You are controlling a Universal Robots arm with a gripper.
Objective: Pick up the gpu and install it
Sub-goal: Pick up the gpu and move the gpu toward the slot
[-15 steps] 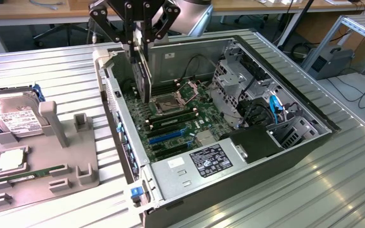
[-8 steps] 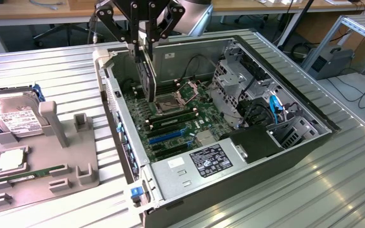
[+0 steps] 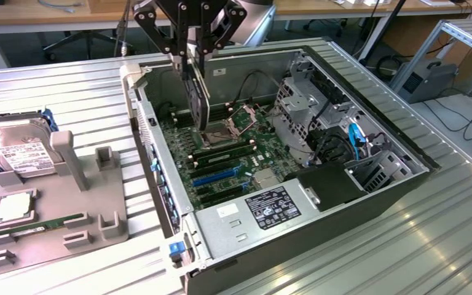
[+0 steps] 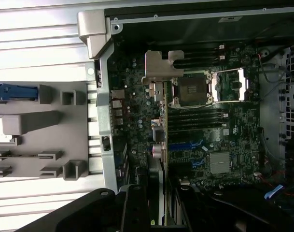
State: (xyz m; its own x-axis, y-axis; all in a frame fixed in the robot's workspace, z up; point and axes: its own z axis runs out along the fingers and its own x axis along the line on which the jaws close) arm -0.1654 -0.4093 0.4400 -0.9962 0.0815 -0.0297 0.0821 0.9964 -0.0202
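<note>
My gripper hangs over the open computer case, shut on the gpu. The gpu is a flat black card with a silver bracket along one end. It hangs edge-on and upright, above the back part of the motherboard and apart from it. In the wrist view the gpu's long thin edge runs out from the dark gripper body, over the board beside the blue expansion slots.
A grey holder plate lies at the exterior view's left, carrying a silver hard drive and a thin green memory stick. Inside the case are the open processor socket, a drive cage, cables and the power supply.
</note>
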